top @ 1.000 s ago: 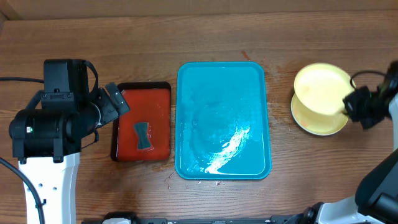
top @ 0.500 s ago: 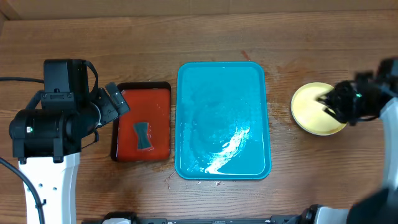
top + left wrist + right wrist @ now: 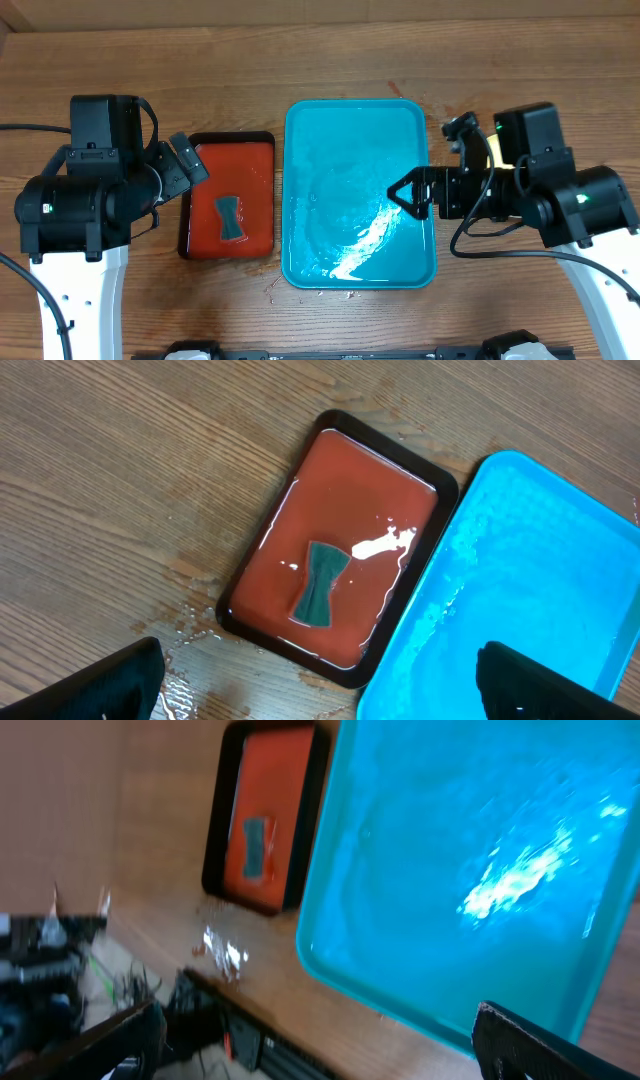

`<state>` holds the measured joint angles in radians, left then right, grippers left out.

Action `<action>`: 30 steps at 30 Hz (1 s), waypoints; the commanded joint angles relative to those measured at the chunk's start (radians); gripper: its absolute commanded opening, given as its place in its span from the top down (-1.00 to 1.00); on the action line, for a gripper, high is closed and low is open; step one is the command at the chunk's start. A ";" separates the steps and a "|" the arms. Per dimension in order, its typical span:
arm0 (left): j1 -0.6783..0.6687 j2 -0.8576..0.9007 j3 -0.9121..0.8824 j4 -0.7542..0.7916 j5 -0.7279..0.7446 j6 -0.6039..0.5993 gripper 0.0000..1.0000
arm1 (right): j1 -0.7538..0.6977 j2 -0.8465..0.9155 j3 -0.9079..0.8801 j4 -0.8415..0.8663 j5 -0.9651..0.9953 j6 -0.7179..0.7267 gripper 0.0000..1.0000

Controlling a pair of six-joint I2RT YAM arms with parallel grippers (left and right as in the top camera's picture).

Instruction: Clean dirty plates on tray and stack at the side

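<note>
While hovering at 3 o'clock over the tray, raise the wide right fingers clear of the plates. Leave the left fingers wide.

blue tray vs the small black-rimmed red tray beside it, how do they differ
The turquoise tray is clearly larger than the black-rimmed tray. The turquoise tray is one colour throughout; the black-rimmed tray has a red-orange inside. A dark teal bow-tie-shaped pad lies in the black-rimmed tray, while the turquoise tray shows only a wet sheen. Both are rounded-corner rectangles with raised rims, flat on the wooden table.
</note>
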<state>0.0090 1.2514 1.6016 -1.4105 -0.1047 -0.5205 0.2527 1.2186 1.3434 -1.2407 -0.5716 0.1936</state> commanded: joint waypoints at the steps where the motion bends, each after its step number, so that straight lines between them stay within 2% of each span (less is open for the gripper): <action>1: 0.004 0.005 0.017 0.000 -0.006 0.012 -1.00 | 0.005 -0.009 0.009 0.003 0.020 -0.031 -1.00; 6: 0.004 0.005 0.017 0.000 -0.006 0.012 -1.00 | 0.006 -0.082 -0.001 0.142 0.039 -0.238 -0.99; 10: 0.004 0.005 0.017 0.000 -0.006 0.012 -0.99 | 0.019 -0.213 -0.061 0.285 0.150 -0.349 -1.00; 13: 0.004 0.005 0.017 0.000 -0.006 0.012 -0.99 | 0.019 -0.346 -0.183 0.432 0.204 -0.359 -1.00; 17: 0.004 0.005 0.017 0.000 -0.006 0.012 -1.00 | 0.009 -0.538 -0.430 0.647 0.205 -0.359 -1.00; 22: 0.004 0.005 0.017 0.000 -0.006 0.012 -1.00 | -0.021 -0.755 -0.724 0.839 0.204 -0.358 -1.00; 27: 0.004 0.005 0.017 0.000 -0.006 0.012 -1.00 | -0.021 -0.958 -0.982 0.968 0.189 -0.351 -1.00; 30: 0.004 0.005 0.017 0.000 -0.006 0.012 -0.99 | -0.021 -1.054 -1.078 0.998 0.189 -0.351 -1.00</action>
<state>0.0090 1.2530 1.6039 -1.4105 -0.1051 -0.5201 0.2352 0.2413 0.3298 -0.2657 -0.3855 -0.1547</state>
